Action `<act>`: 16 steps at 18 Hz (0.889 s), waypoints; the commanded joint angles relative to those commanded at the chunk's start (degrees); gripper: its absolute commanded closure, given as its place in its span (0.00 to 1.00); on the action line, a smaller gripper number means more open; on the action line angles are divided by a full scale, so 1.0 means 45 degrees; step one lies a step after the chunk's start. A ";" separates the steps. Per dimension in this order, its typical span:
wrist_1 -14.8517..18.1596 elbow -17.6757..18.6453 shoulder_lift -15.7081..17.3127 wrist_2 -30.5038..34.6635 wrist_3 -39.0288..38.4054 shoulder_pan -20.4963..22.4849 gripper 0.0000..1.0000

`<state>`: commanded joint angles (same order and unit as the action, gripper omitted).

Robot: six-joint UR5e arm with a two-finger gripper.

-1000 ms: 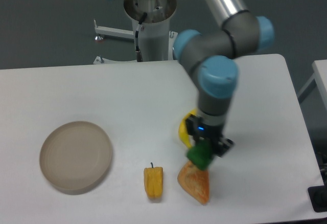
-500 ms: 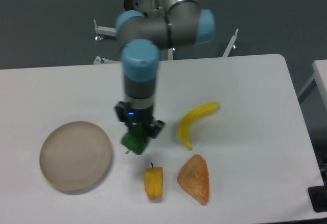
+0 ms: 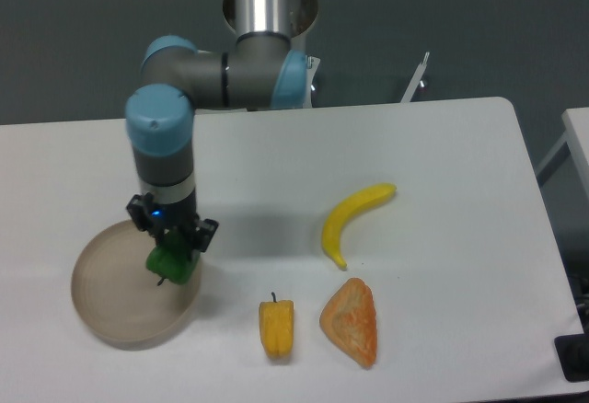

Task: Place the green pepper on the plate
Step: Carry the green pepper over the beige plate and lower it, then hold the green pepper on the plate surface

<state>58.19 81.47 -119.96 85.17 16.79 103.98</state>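
Now | claw (image 3: pixel 173 254) pinching pepper (image 3: pixel 172 266) | pepper hanging over plate (image 3: pixel 110 316) right side, seemingly not resting yet | likely lining up for release | banana (image 3: pixel 354 218) lying well apart on bench (image 3: pixel 442 145)

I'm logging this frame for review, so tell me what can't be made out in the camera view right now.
- Fingertips of the end effector: hidden where they meet the green pepper.
- Whether the pepper touches the plate or hangs above it: one view only, cannot tell.
- Plate's right inner part: covered by pepper and end effector.
- Upper arm: cut off by the top edge.
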 joint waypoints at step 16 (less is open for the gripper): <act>-0.0275 0.0000 -0.0685 0.0020 -0.0313 -0.0430 0.66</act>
<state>56.95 81.47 -123.05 85.25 15.38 102.04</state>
